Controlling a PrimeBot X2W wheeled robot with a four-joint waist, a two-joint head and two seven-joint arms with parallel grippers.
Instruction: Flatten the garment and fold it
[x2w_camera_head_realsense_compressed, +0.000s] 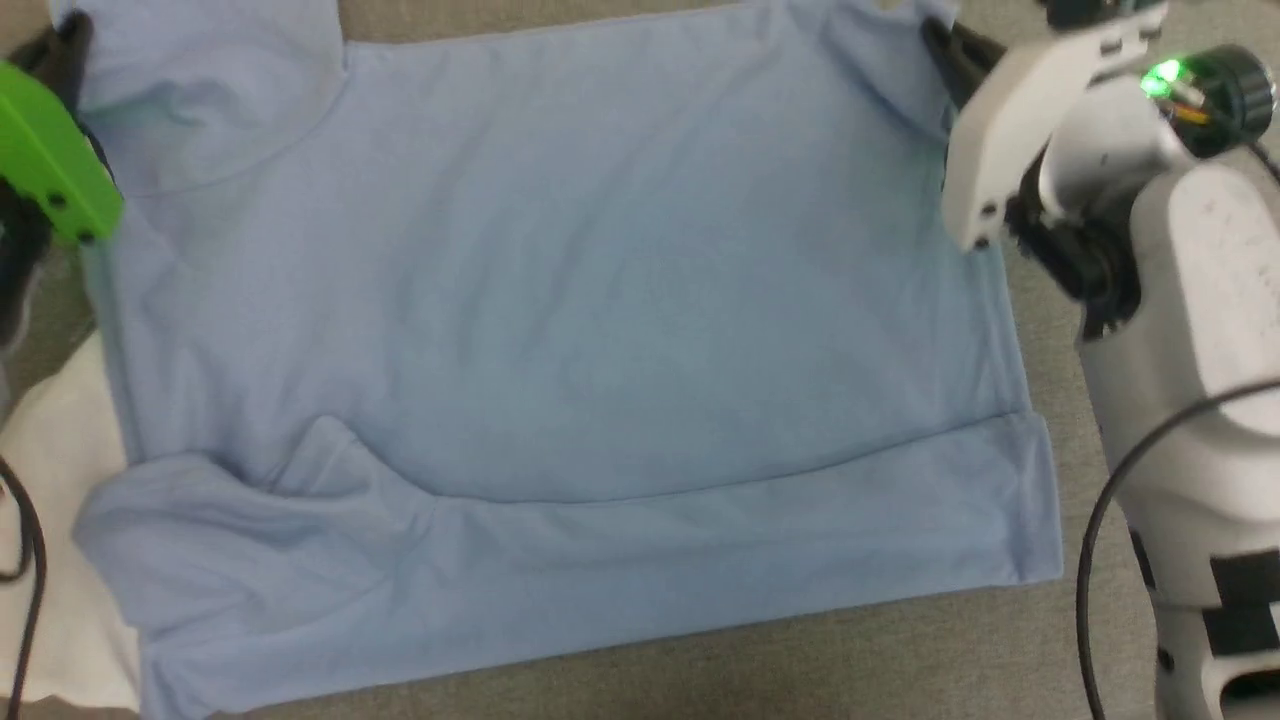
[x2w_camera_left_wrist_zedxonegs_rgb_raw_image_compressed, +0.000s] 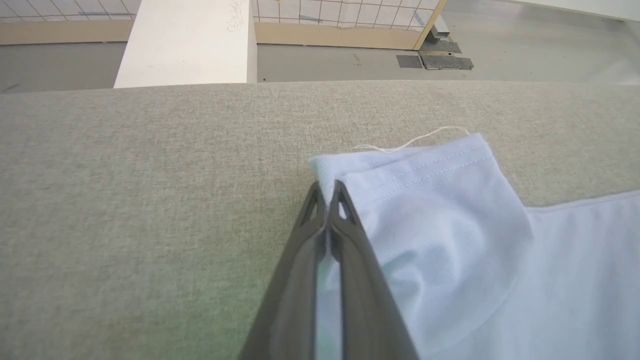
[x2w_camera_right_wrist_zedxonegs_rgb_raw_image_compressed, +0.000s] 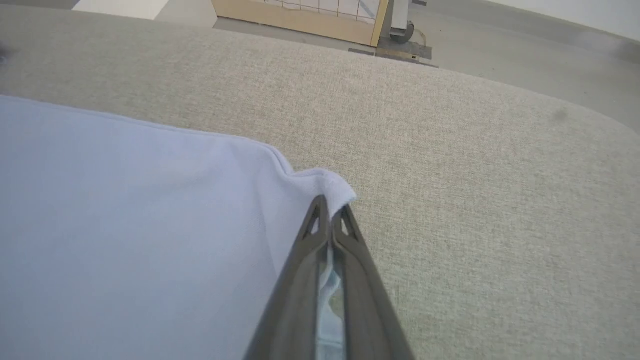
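A light blue T-shirt, the garment (x2w_camera_head_realsense_compressed: 560, 300), lies spread across a grey-beige cloth-covered counter (x2w_camera_left_wrist_zedxonegs_rgb_raw_image_compressed: 150, 200), taking up most of the head view. The left fingers (x2w_camera_left_wrist_zedxonegs_rgb_raw_image_compressed: 300, 280) are pressed together on the hemmed edge of a sleeve at the garment's far left corner. The right fingers (x2w_camera_right_wrist_zedxonegs_rgb_raw_image_compressed: 295, 290) are pressed together on a small nub of fabric at the far right corner. Both pinches sit at the very edge of the cloth, so a firm pull could let the soft jersey slip free on either side. An uneven pull between the two arms would probably skew the far edge rather than flatten it. Along the near side a band of fabric (x2w_camera_head_realsense_compressed: 750, 500) is doubled over. The near left sleeve (x2w_camera_head_realsense_compressed: 250, 530) is bunched, with a white section (x2w_camera_head_realsense_compressed: 60, 450) showing beside it. If folding starts before these are smoothed, the creases would likely be trapped inside. A loose white thread (x2w_camera_left_wrist_zedxonegs_rgb_raw_image_compressed: 410, 142) trails from the sleeve hem and might snag.
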